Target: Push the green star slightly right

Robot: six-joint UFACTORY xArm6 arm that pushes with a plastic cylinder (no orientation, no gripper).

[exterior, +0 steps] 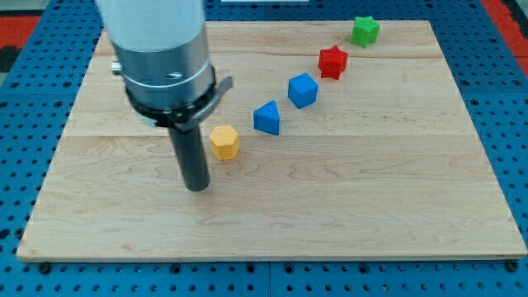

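Observation:
The green star [365, 30] sits near the top right of the wooden board [330, 206]. My tip [197, 187] rests on the board at the view's left of centre, far down and to the left of the green star. It stands just below and left of a yellow hexagonal block [224, 142], apart from it.
A diagonal row of blocks runs from the yellow block up to the green star: a blue triangular block [267, 118], a blue cube-like block [303, 90] and a red star [333, 62]. A blue pegboard [503, 99] surrounds the board.

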